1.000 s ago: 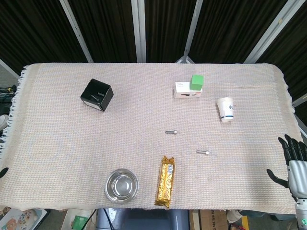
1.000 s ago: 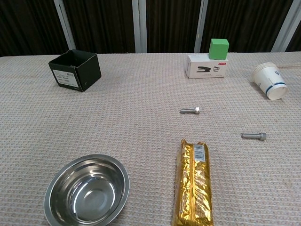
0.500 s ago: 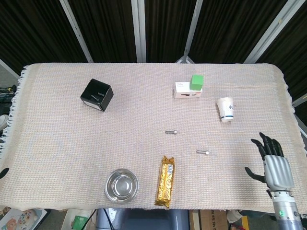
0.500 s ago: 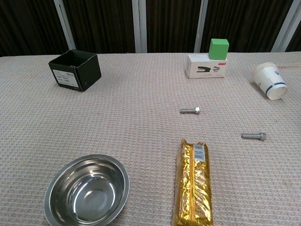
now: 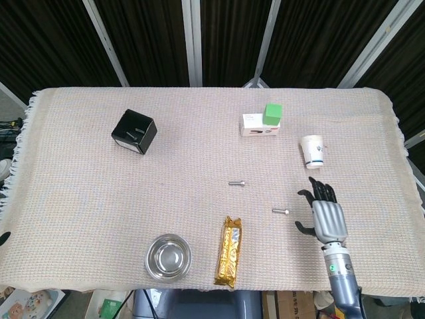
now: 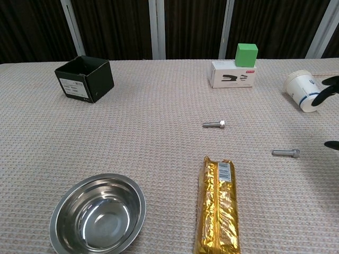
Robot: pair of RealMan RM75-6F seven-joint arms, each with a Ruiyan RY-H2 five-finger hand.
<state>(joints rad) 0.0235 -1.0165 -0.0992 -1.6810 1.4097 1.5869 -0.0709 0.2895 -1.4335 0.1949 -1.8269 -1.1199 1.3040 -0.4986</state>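
Hand (image 5: pixel 327 216), right, fingers spread and holding nothing, over the cloth-covered table (image 5: pixel 80 199) near its front right corner, just right of a bolt (image 5: pixel 280 211) lying flat, with a tipped paper cup (image 5: pixel 313 151) beyond it toward the right edge.

Right hand (image 5: pixel 327 216) over table, fingers spread, holding nothing.

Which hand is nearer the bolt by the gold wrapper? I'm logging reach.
Right. The right hand hovers open just right of that bolt; only a fingertip of the left hand is in view, at the left edge.
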